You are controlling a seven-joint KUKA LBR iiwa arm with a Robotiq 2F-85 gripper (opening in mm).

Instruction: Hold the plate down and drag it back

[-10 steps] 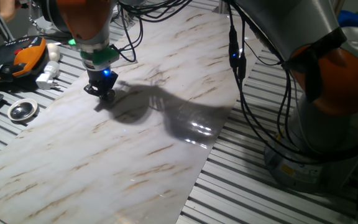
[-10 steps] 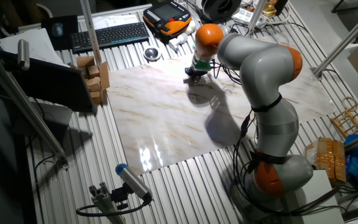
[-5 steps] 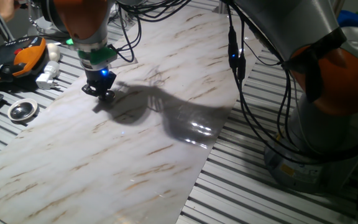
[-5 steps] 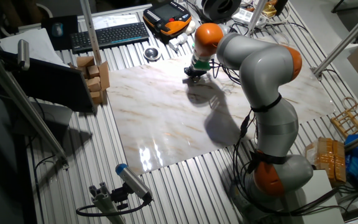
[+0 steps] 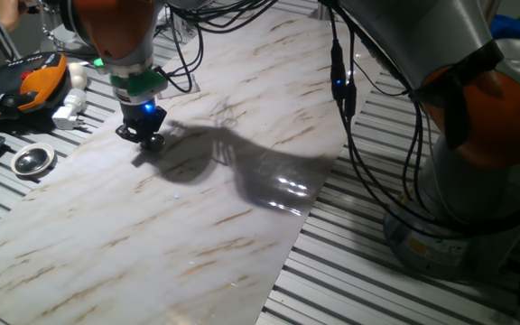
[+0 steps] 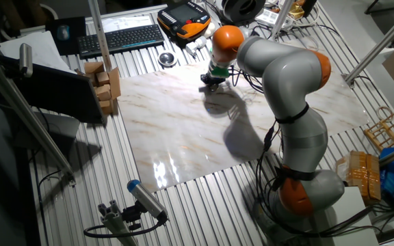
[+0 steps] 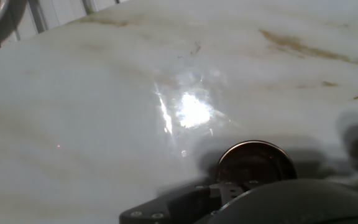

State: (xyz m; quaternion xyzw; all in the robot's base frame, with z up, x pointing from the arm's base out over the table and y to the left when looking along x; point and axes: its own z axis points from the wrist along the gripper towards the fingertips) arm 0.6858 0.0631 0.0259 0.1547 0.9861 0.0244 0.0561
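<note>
- At the far edge of the pale marble-patterned board (image 5: 179,226), near the middle of that edge by the slatted metal table (image 5: 350,280), the black two-finger gripper (image 5: 145,137) of the grey and orange arm (image 6: 279,75) is down at the surface, a blue light glowing just above it.
- In the hand view, the small round shiny silver plate with a raised rim and darker centre (image 7: 257,163) lies flat on the board right under the fingers, its near edge hidden by the black body of the hand.
- I cannot tell how wide the fingers stand: both fixed views show only a dark tip, and the hand view does not show the fingertips at all. Nothing appears to be clasped; the tool seems to be on top of the plate, not around it.
- Judging by this, the step in hand is the pressing and dragging itself, with the tip bearing down on the plate.
- A larger round metal dish (image 5: 32,160) sits off the board on the slats, well apart from the gripper; its rim shows at the top corner of the hand view. An orange and black device (image 5: 27,83) lies further off.
- The next move calls for steady downward pressure while sliding backward. The smooth metal on the glossy board could slip out sideways if the pressure eases or the tip drifts off centre.
</note>
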